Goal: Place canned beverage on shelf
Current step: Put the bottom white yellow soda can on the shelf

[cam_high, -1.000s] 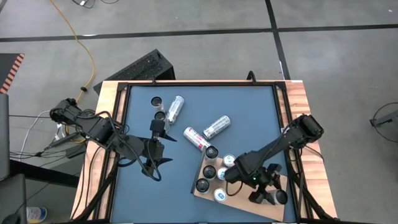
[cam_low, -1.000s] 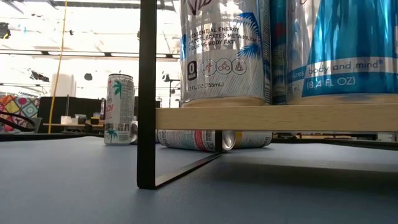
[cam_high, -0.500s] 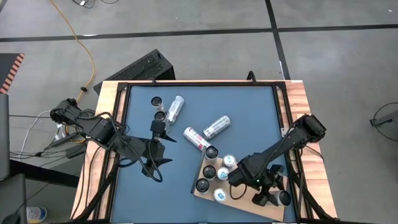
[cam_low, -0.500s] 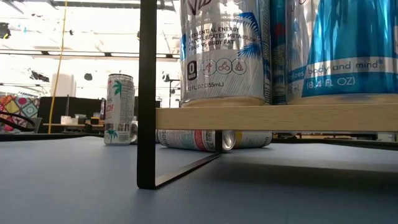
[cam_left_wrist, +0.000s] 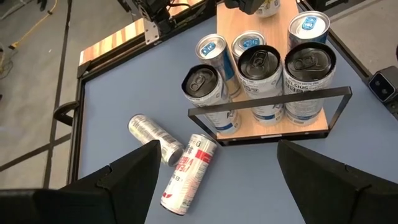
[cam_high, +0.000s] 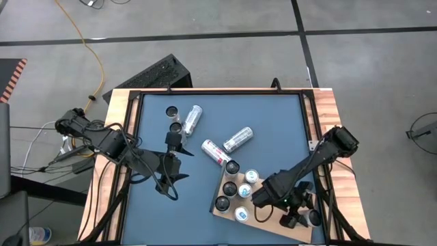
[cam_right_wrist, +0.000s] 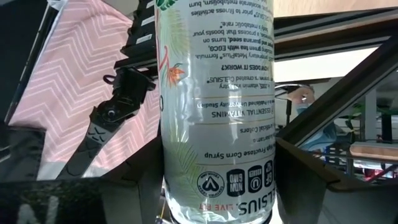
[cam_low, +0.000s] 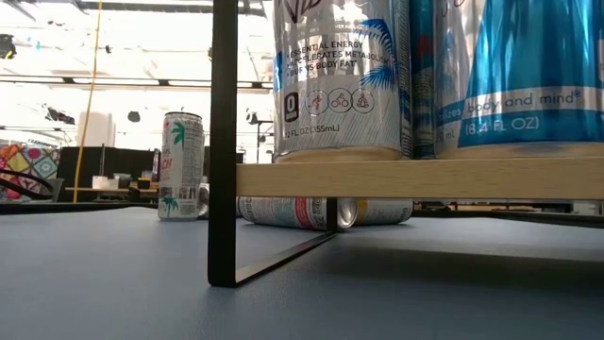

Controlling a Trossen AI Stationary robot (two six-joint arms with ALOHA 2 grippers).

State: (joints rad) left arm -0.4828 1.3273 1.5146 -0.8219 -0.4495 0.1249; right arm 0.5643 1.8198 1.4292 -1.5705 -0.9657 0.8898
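Wood-grain shelf (cam_high: pixel 227 207) carries six upright cans in the high view, grouped on its left half. The right claw (cam_high: pixel 295 217) sits over the shelf's right end, with a can (cam_high: pixel 313 216) just beside it on the side away from the group; the arm covers part of the join. The left claw (cam_high: pixel 172 161) waits over bare tabletop (cam_high: pixel 266 116), well apart from the shelf, empty, fingers spread. Two cans lie on their sides between that claw and the shelf, a third lies farther off, and two stand near it.

Low view: neither claw shows. Cans (cam_low: pixel 342 76) stand flush on the board (cam_low: pixel 415 177), which rides on a black frame (cam_low: pixel 224 142) above the tabletop. Two toppled cans lie beyond it.

Left wrist view: ahead of the waiting claw's fingers (cam_left_wrist: pixel 130 174) stand the shelf's grouped cans (cam_left_wrist: pixel 259 68) behind the black rail (cam_left_wrist: pixel 268 99). Free board remains behind them, towards the right arm.

Right wrist view: a white can (cam_right_wrist: pixel 214 112) fills the gap between the right claw's fingers (cam_right_wrist: pixel 323 168), label inverted. The claw is clamped on this can about its body.

Assessment: the step in hand is setting this can down on the shelf's open end. Recommended: keep the can vertical, lower it until its base is fully on the board, clear of the edge and of the neighbours, and release only then. Withdraw straight, without brushing the group. Main risk: a tilted base tipping on release.
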